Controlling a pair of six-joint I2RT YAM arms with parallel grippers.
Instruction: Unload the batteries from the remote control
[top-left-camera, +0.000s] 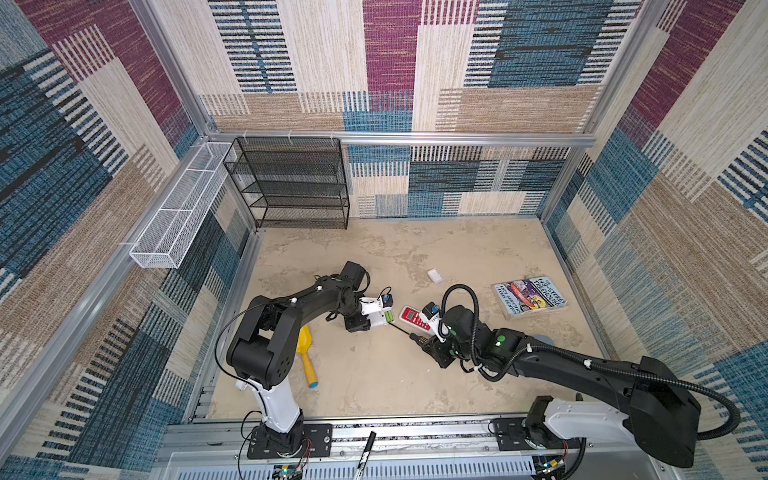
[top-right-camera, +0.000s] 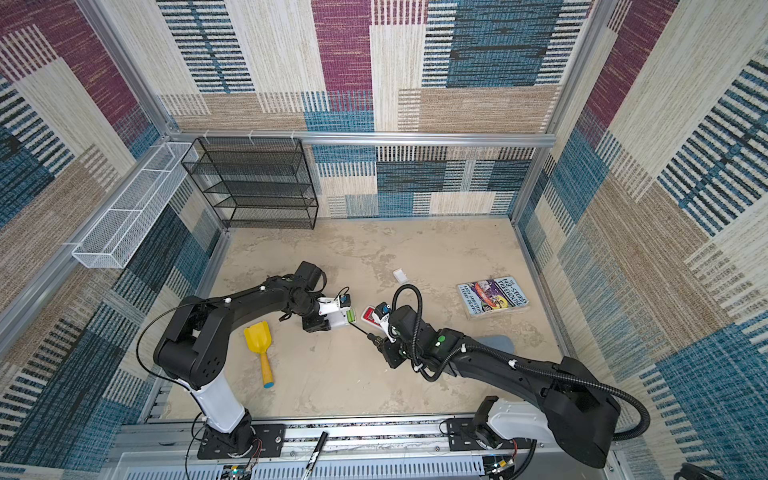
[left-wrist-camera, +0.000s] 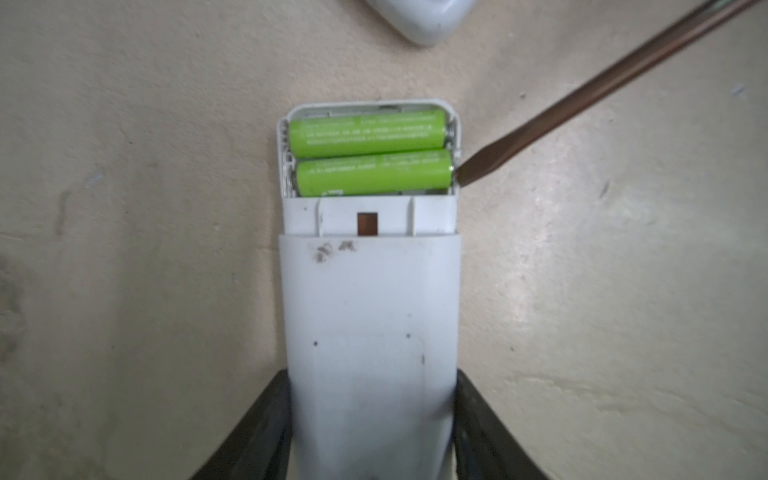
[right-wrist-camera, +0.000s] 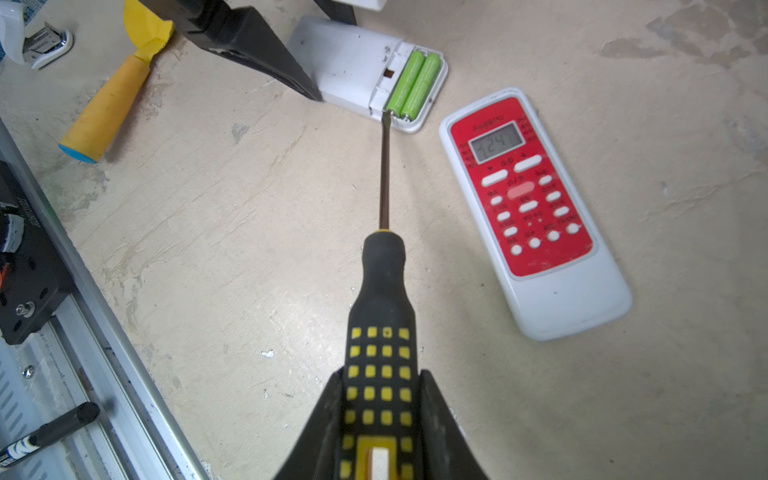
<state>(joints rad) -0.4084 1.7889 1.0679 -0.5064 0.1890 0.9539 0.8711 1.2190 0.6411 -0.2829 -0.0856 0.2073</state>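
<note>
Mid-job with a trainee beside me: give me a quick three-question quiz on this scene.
1. True or false: both green batteries lie in the open compartment of the white remote.
2. The right jaws hold: A) red remote, B) screwdriver, C) yellow scoop?
3. Where is the screwdriver's tip?
Key: 1 true; 2 B; 3 at the end of one green battery, by the compartment's edge.

Tabletop (top-left-camera: 374, 382): red remote (top-left-camera: 411, 316), scoop (top-left-camera: 306, 353), book (top-left-camera: 530, 296)
</note>
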